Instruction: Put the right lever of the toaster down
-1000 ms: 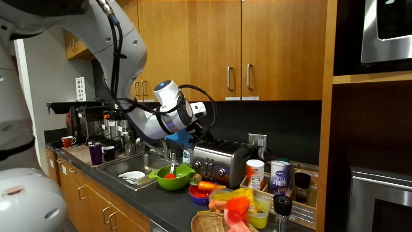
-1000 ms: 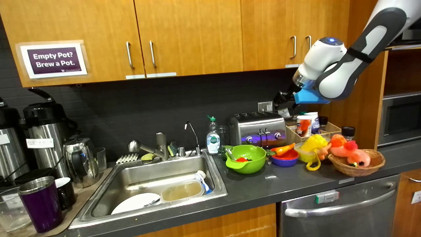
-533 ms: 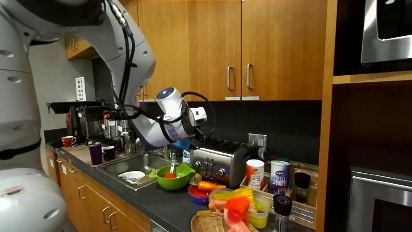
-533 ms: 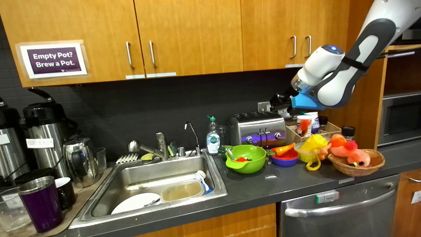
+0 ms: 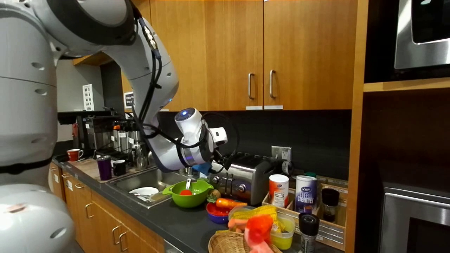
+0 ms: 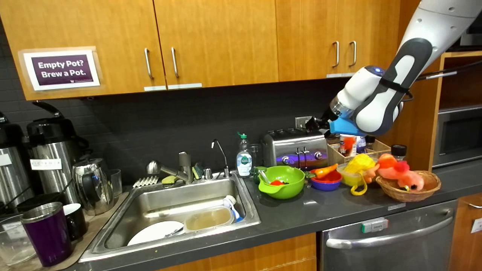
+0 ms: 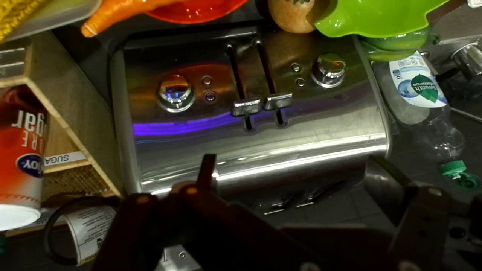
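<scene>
A shiny silver toaster [image 7: 263, 143] stands on the counter against the dark wall, showing in both exterior views. On its front, the wrist view shows the right lever [image 7: 246, 107] and the left lever [image 7: 278, 101] side by side. That view is turned round, so the right lever appears on the left. Both levers sit near the upper ends of their slots. My gripper [image 7: 290, 160] is open, its fingers wide apart with nothing between them. In an exterior view the gripper [image 6: 318, 128] hangs at the toaster's top right, apart from the levers.
Beside the toaster stands a wooden box [image 5: 309, 218] with a sugar canister [image 5: 278, 189] and creamer. In front are a green bowl [image 6: 282, 182], a red bowl [image 6: 327, 178] with a toy carrot, and a basket [image 6: 406, 188]. A soap bottle [image 7: 418, 90] stands on the far side.
The arm has come down over the last second, bringing the gripper lower, close to the toaster's top. The jaws stay open. The toaster and levers look unmoved.
</scene>
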You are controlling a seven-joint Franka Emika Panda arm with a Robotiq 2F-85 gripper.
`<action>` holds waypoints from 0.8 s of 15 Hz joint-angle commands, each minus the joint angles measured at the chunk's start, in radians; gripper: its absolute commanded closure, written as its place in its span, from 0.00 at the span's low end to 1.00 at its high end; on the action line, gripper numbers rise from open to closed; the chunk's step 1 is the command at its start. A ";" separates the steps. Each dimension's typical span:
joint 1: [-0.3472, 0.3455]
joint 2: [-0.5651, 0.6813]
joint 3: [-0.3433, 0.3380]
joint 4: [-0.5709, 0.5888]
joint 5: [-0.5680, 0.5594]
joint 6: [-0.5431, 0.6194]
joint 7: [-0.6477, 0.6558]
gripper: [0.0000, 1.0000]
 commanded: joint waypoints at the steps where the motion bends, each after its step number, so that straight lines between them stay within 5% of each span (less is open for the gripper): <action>1: 0.003 0.032 0.001 0.030 -0.001 0.017 -0.010 0.00; 5: 0.001 0.041 -0.006 0.060 0.003 0.018 -0.016 0.00; 7: 0.001 0.042 -0.010 0.074 0.006 0.017 -0.017 0.26; 12: 0.004 0.047 -0.018 0.090 0.010 0.019 -0.013 0.63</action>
